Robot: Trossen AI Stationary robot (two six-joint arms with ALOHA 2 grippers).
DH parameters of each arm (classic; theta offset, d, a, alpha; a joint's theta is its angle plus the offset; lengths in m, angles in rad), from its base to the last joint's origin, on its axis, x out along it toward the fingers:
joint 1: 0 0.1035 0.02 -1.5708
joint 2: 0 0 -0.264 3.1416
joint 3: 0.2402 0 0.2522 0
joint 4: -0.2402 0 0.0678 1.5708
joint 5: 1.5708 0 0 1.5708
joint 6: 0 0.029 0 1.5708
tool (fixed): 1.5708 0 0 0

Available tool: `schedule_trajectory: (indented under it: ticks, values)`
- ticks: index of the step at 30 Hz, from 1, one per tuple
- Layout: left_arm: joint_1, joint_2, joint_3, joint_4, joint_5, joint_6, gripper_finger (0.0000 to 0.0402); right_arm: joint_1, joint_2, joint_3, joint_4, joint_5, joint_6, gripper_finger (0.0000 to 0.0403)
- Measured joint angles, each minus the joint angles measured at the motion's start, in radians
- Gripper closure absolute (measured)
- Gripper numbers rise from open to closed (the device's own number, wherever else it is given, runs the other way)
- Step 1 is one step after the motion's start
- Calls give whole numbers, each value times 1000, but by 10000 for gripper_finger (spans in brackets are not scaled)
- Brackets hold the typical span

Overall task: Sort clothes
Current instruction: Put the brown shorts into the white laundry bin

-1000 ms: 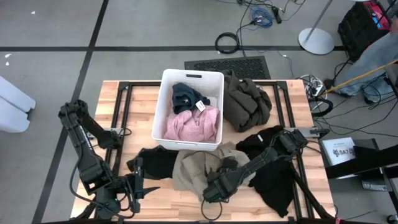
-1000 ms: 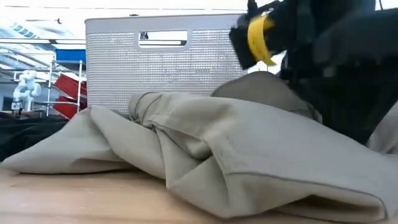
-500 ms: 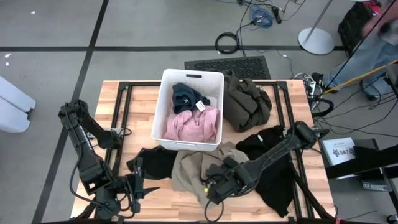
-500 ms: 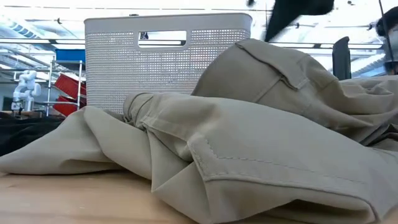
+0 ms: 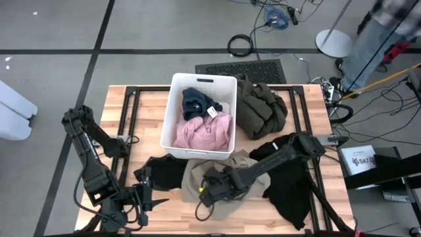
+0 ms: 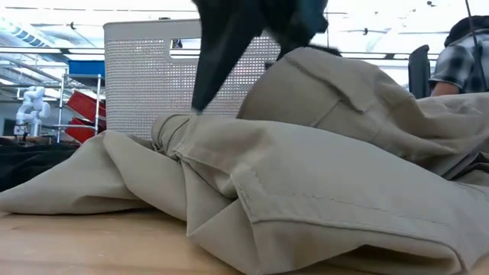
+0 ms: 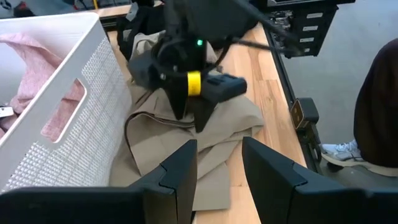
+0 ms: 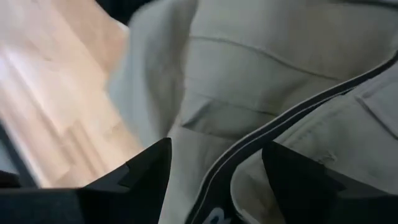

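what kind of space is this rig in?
Probably a robotics lab or workshop, not a home: loose cables on a grey taped floor, a wooden table on a black frame, and a small white robot on shelving.

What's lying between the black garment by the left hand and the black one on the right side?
The tan garment, with the right hand over it, open. The high view shows this.

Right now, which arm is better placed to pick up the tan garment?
The right: its gripper hangs open directly over the tan garment, while the left gripper waits at the table's near left corner.
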Motion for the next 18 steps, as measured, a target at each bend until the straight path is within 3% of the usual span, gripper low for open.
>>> schedule_trajectory:
  ticks: [18]
  values:
    - [0,0,0,-7,1,0,265,6,187,11,39,-109,-61,172]
